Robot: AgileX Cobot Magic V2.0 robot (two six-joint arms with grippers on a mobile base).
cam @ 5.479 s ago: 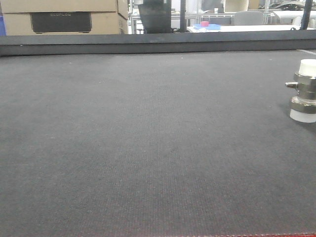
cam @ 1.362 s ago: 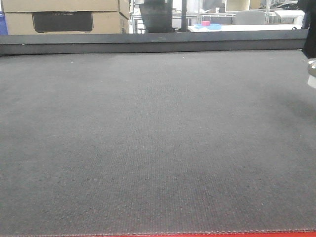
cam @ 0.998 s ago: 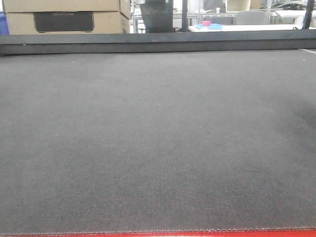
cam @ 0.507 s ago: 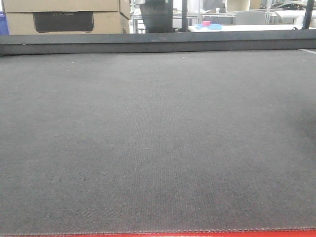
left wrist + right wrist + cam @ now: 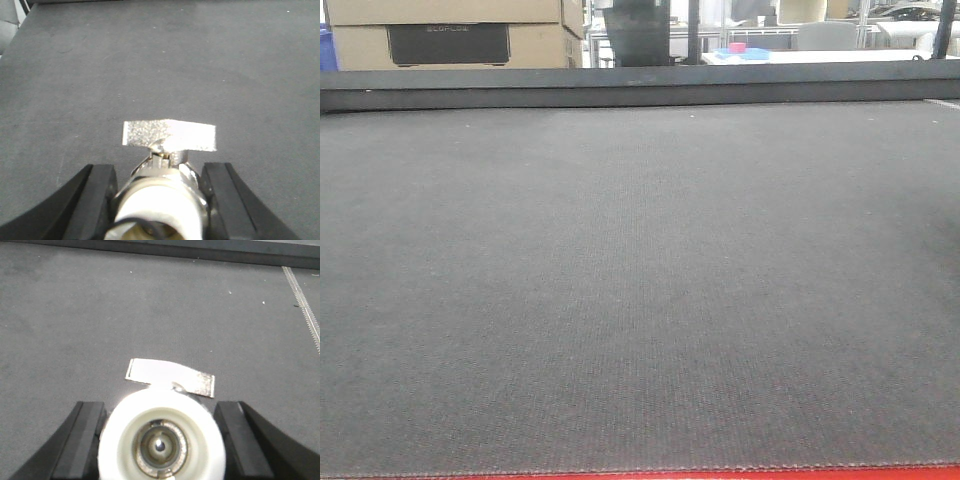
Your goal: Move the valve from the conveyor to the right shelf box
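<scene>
L gripper point(image 5: 159, 174) pinches valve point(image 5: 159, 207); R gripper point(image 5: 160, 409) pinches 2nd valve point(image 5: 161, 442); conveyor point(image 5: 640, 280) below; boxes point(image 5: 445, 35) beyond.

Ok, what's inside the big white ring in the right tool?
Inside the white cap are silvery rings around a dark hole with a bright dot. The cap hides the rest of the valve behind it; only a flat handle peeks out.

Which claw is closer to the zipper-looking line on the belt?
Right, probably. The line runs ahead-right of the right claw; from the left claw it is out of view.
</scene>
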